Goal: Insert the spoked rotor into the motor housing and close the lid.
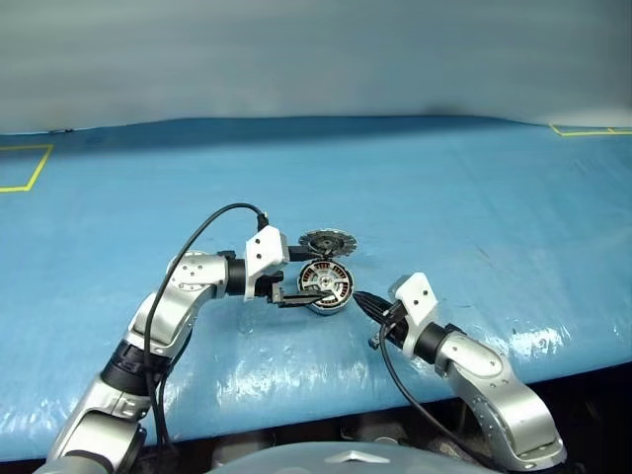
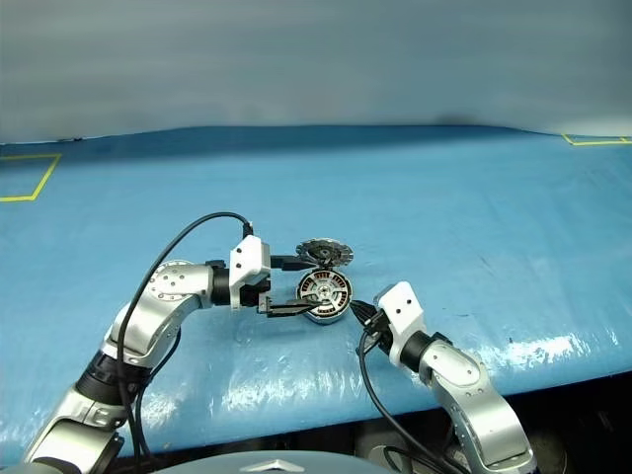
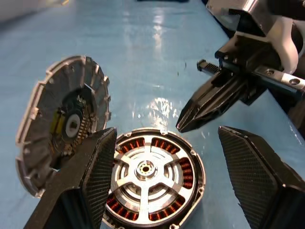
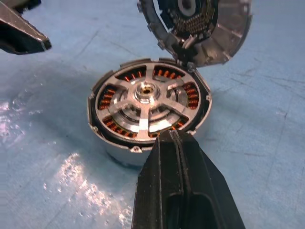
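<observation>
The motor housing (image 4: pixel 148 107) sits on the blue counter (image 1: pixel 474 197), and everything else is best placed against it. The spoked rotor (image 4: pixel 145 95) already lies seated inside the housing, its silver hub at the centre and its spokes spanning the cup, with copper-coloured windings glowing through the gaps between them. The lid (image 3: pixel 62 121) stands tilted on edge against the housing's far rim, touching it at one point of the rim (its dark inner face, with a small hub and a notched rim, turns toward the housing), so the cup is not yet covered. The left end effector (image 1: pixel 308 286) reaches in from the housing's left side with its two black fingers (image 3: pixel 93 176) spread apart; in the left wrist view one finger lies in front of the seam where the lid meets the housing and the other stands off on the opposite side, gripping nothing. The right end effector (image 4: pixel 178 157) comes in from the housing's near right, its fingers pressed together into one dark wedge whose tip is just at the housing's near rim, holding nothing. Yellow tape lines (image 1: pixel 25 170) mark the counter well away from the housing, toward the far corners.
</observation>
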{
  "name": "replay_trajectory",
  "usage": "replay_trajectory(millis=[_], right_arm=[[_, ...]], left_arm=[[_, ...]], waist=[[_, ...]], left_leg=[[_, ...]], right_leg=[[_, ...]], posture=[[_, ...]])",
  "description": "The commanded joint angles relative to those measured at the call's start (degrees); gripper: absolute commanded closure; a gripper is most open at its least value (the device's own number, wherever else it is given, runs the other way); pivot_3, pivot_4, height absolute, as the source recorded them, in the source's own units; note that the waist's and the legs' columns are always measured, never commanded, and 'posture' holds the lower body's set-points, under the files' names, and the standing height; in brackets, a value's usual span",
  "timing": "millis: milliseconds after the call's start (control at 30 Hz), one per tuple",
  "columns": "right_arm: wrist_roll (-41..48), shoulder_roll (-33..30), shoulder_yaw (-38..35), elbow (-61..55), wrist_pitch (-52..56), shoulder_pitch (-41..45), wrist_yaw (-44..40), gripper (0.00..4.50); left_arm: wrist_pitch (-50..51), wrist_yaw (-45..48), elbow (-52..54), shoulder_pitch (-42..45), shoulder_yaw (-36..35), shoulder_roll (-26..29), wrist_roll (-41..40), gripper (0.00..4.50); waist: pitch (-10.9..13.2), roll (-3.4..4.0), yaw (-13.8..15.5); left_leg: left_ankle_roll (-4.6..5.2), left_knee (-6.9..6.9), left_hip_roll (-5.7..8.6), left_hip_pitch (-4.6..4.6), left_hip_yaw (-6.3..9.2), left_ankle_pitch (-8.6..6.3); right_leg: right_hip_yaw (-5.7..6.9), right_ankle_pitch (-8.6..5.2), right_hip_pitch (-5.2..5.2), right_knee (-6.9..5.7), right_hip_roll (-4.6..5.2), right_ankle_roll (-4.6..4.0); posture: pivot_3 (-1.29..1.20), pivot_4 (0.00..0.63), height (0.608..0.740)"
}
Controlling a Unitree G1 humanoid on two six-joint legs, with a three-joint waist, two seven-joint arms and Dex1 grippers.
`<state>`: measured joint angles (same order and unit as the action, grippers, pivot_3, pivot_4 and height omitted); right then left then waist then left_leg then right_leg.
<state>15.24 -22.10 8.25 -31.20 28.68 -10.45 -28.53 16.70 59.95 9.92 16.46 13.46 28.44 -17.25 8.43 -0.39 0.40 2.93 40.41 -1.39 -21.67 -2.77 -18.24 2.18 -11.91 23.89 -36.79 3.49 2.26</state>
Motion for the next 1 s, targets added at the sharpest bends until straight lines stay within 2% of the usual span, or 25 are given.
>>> replay_trajectory(millis=[33, 300, 467, 567, 867, 1000], right_arm=[[0.33, 0.61, 0.82, -2.1, -1.88, 2.72, -0.35, 4.5], [-0.86, 3.66, 4.38, 3.83, -2.89, 9.58, -0.48, 4.5], [-4.93, 4.42, 7.9, 10.39, -4.4, 15.1, -0.43, 4.5], [-5.07, 5.0, 7.7, 13.77, -4.79, 16.82, -0.78, 4.5], [-10.23, 1.99, 12.72, 18.92, -4.86, 15.79, -3.3, 4.5], [-10.22, 3.48, 11.99, 18.9, -6.18, 15.6, -2.16, 4.5]], left_arm=[[-2.09, 0.01, 1.77, -2.6, -1.53, 0.93, -0.74, 0.89], [-0.25, -4.39, 4.43, -9.64, -4.76, 2.36, -1.57, 0.89], [-0.31, -6.81, 6.87, -15.43, -5.32, 3.44, -0.43, 0.89], [0.33, -8.23, 8.21, -16.84, -6.07, 3.2, -1.4, 0.89], [-0.02, -9.68, 9.04, -18.43, -6.34, 3.27, -1.91, 0.89], [-0.91, -9.78, 8.46, -18.62, -6.36, 3.54, -1.47, 0.89]], waist=[[0.0, -0.01, -0.08], [0.02, -0.01, -0.19], [0.03, 0.01, -0.45], [0.03, 0.01, -0.33], [0.0, 0.0, -0.6], [-0.02, -0.03, -0.65]], left_leg=[[0.0, 0.0, 0.0, 0.0, 0.01, 0.0], [-0.01, -0.07, 0.01, 0.0, 0.02, 0.0], [-0.05, -0.17, 0.01, 0.0, 0.01, 0.03], [-0.09, -0.22, 0.01, 0.0, 0.02, 0.05], [-0.1, -0.25, 0.0, 0.09, 0.02, 0.06], [-0.11, -0.25, 0.0, 0.15, 0.04, 0.06]], right_leg=[[0.01, 0.0, 0.0, 0.0, 0.0, 0.0], [0.02, 0.0, 0.01, 0.03, 0.02, -0.02], [0.01, -0.02, 0.06, 0.04, 0.03, -0.05], [0.03, -0.04, 0.09, 0.04, 0.03, -0.09], [0.05, -0.07, 0.02, 0.02, 0.03, -0.14], [0.06, -0.08, -0.03, 0.02, 0.03, -0.15]], posture=[[0.0, 0.15, 0.74], [0.0, 0.15, 0.74], [0.0, 0.15, 0.74], [0.0, 0.15, 0.74], [0.0, 0.15, 0.74], [0.0, 0.15, 0.74]])
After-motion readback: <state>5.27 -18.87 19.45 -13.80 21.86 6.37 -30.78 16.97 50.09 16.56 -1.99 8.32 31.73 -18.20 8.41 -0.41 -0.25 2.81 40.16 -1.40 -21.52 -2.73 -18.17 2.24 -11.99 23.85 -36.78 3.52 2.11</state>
